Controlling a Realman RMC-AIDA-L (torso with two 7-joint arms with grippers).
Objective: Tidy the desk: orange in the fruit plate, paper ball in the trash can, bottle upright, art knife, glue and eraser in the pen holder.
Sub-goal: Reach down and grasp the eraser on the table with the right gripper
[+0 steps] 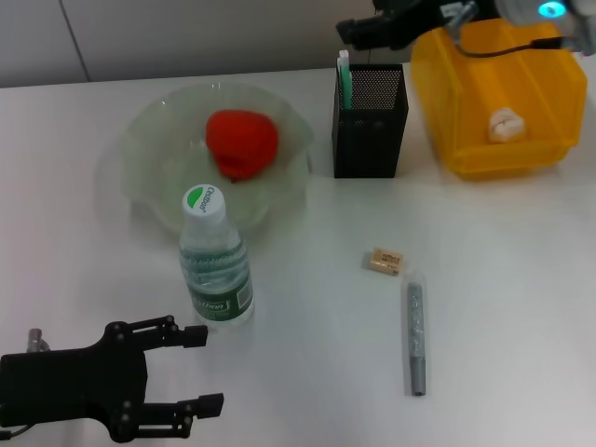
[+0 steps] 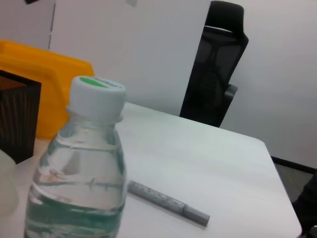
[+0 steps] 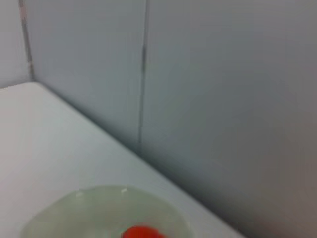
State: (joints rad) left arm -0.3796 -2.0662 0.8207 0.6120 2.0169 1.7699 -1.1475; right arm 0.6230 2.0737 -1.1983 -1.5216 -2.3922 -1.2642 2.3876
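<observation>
Glue [image 1: 415, 337] and eraser [image 1: 385, 261] lie loose on the worktop [image 1: 521, 279], the glue's long axis running near-to-far, well right of the open, empty left gripper [image 1: 200, 370], while the right gripper [image 1: 358, 31], fingers unreadable, hangs above the pen holder [image 1: 370, 121].

red-orange orange [image 1: 241, 142], yellow trash can [image 1: 503, 102], black mesh pen holder [image 1: 370, 121]

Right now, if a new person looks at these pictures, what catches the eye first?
First the red-orange orange, lying in the pale-green fruit plate at the back left. Next the bright yellow trash can at the back right, with a white paper ball inside. Then the bottle, upright just in front of the plate.
</observation>
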